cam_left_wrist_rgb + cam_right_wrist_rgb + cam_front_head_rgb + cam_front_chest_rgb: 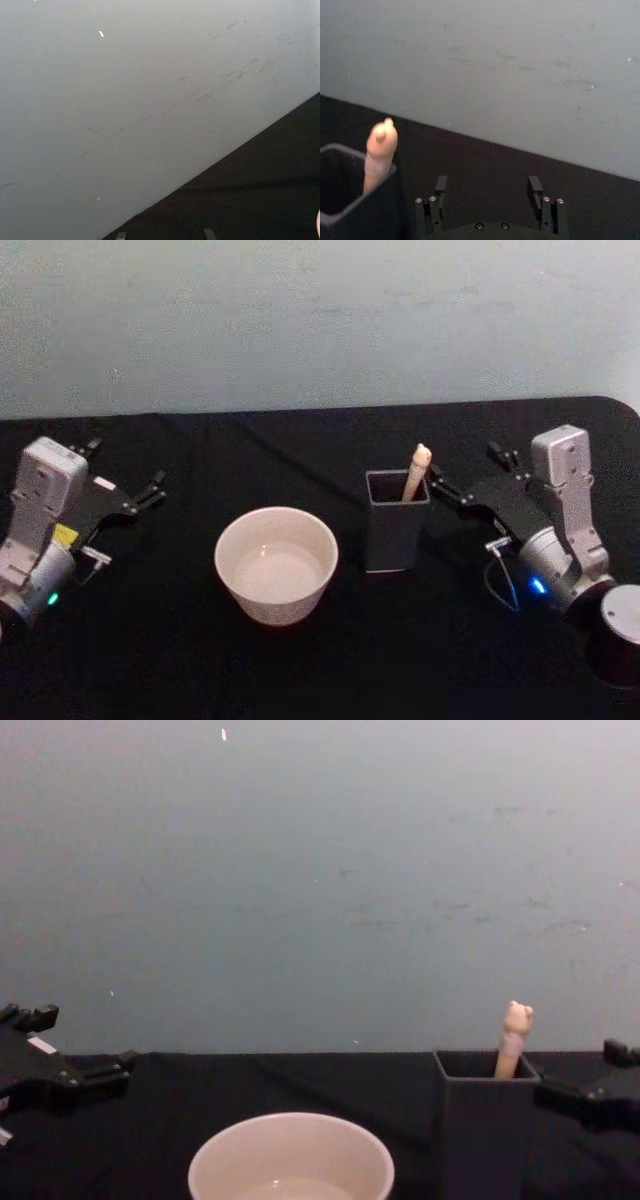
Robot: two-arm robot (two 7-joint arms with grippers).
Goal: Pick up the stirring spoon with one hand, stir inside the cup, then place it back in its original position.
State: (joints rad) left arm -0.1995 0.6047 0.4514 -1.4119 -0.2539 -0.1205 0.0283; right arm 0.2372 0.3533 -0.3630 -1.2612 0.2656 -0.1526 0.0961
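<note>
The stirring spoon (416, 472) stood handle-up in the dark grey holder (396, 521) on the black table (300, 670), its knob leaning toward the holder's right back corner — a pose that left the handle free to be pinched from above or from the side. The cup (276, 562) sat just left of the holder, apart from it, wide mouth open for stirring.

The right pincer (447, 487) hung close beside the holder, fingers spread and empty, likely lined up for the grasp. The left pincer (150, 491) rested well away at the table's left, open too, apparently idle.

The right wrist view showed the gap between the spread fingers (440, 186) and the knob (382, 137) off to one side, not yet between them — the head view showed that offset too. The chest view showed how far the handle rose above the holder's rim.
</note>
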